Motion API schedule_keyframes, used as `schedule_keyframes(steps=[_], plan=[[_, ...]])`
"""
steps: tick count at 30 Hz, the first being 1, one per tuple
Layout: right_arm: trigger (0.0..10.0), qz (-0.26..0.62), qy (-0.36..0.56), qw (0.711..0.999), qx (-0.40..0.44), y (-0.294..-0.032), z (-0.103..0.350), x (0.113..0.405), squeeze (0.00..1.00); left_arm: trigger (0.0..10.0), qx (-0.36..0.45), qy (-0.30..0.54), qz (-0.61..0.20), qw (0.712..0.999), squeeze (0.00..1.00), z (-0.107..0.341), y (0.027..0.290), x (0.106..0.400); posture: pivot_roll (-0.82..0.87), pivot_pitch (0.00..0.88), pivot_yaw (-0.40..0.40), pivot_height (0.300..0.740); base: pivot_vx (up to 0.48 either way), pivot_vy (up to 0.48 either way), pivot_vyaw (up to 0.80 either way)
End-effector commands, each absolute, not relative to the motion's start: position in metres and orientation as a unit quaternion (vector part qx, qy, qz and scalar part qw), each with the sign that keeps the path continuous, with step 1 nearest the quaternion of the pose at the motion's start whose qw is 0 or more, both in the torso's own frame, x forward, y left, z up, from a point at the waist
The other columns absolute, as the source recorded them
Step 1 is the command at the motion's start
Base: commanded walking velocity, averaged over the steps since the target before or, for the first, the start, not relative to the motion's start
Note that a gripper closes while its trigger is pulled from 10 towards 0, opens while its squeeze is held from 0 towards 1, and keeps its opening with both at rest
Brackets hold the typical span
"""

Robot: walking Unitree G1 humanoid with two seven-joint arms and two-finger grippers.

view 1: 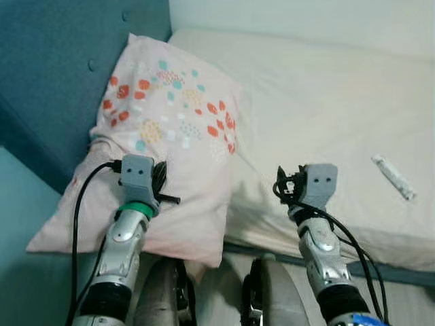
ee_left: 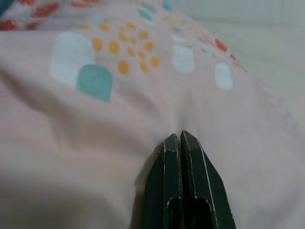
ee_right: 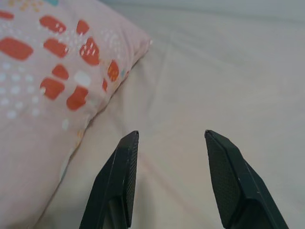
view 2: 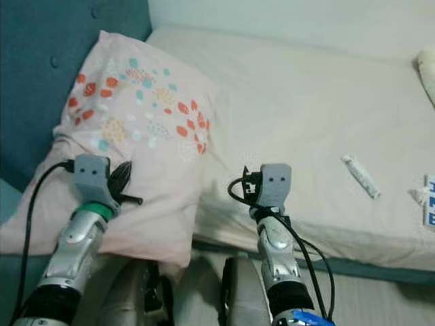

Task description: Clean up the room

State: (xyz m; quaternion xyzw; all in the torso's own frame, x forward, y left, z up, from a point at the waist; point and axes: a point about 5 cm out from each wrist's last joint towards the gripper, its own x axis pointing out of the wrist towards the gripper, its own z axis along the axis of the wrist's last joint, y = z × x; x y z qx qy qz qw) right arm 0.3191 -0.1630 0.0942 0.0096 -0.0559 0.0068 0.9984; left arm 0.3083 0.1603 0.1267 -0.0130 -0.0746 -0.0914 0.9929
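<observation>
matt cloth pillow (view 1: pixel 170 136), matt cloth sheet (view 1: pixel 319 102)

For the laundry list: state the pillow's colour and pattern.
The pillow is pale pink with red, orange, teal and white blotches; the left eye view shows it best.

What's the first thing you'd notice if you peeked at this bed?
A big pink pillow with bright spots leans against the blue headboard at the bed's left end. The left end effector is pressed shut against it. A small white tube lies on the cream sheet to the right.

pillow (view 1: pixel 170 136) on bed (view 1: pixel 319 102) at left against headboard (view 1: pixel 54 61), tube (view 1: pixel 393 176) at right
</observation>
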Motion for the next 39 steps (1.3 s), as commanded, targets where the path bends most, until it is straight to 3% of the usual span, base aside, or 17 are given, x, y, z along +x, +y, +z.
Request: schedule_keyframes(steps=[1,12,28,29,30,31,32,33,34,39], plan=[[10.0,0.0,-0.051,0.998,0.023,-0.168,0.093,0.318,0.0,10.0,-0.028,-0.083,-0.098,0.991,0.0,0.132,0.164,0.303,0.03,0.245,-0.015,0.627,0.0,0.0,0.0],[10.0,0.04,-0.04,0.997,0.052,-0.16,0.101,0.339,0.0,10.0,0.01,-0.177,-0.083,0.981,0.0,0.191,0.186,0.291,0.09,0.291,-0.047,0.613,0.0,0.0,0.0],[10.0,0.095,-0.034,0.99,0.098,-0.136,0.125,0.369,0.0,10.0,0.023,-0.187,-0.073,0.979,0.0,0.211,0.193,0.281,0.13,0.368,-0.093,0.608,0.0,0.0,-0.03],[10.0,0.108,-0.029,0.985,0.134,-0.13,0.128,0.373,0.1,10.0,0.021,-0.202,-0.074,0.976,0.0,0.22,0.193,0.278,0.14,0.377,-0.104,0.608,0.0,0.0,0.0],[10.0,0.123,-0.022,0.977,0.173,-0.125,0.13,0.376,0.4,10.0,0.021,-0.209,-0.077,0.975,0.0,0.227,0.193,0.275,0.15,0.381,-0.109,0.608,0.0,0.0,0.0],[10.0,0.123,-0.022,0.977,0.173,-0.125,0.13,0.376,0.4,10.0,0.021,-0.209,-0.077,0.975,0.0,0.227,0.193,0.275,0.15,0.381,-0.109,0.608,0.0,0.0,0.0],[10.0,0.139,-0.017,0.968,0.209,-0.119,0.131,0.378,0.91,10.0,0.022,-0.21,-0.079,0.974,0.0,0.231,0.193,0.272,0.15,0.385,-0.114,0.608,0.0,0.0,0.0],[10.0,0.139,-0.017,0.968,0.209,-0.119,0.131,0.378,0.91,10.0,0.022,-0.21,-0.079,0.974,0.0,0.231,0.193,0.272,0.15,0.385,-0.114,0.608,0.0,0.0,0.0],[10.0,0.159,-0.008,0.959,0.235,-0.113,0.131,0.378,1.0,10.0,0.027,-0.21,-0.086,0.974,0.0,0.233,0.192,0.269,0.16,0.393,-0.129,0.608,0.0,0.0,0.0],[10.0,0.209,0.001,0.936,0.282,-0.094,0.131,0.377,1.0,10.0,0.041,-0.205,-0.11,0.972,0.0,0.235,0.186,0.26,0.18,0.394,-0.156,0.608,0.0,0.0,0.0]])
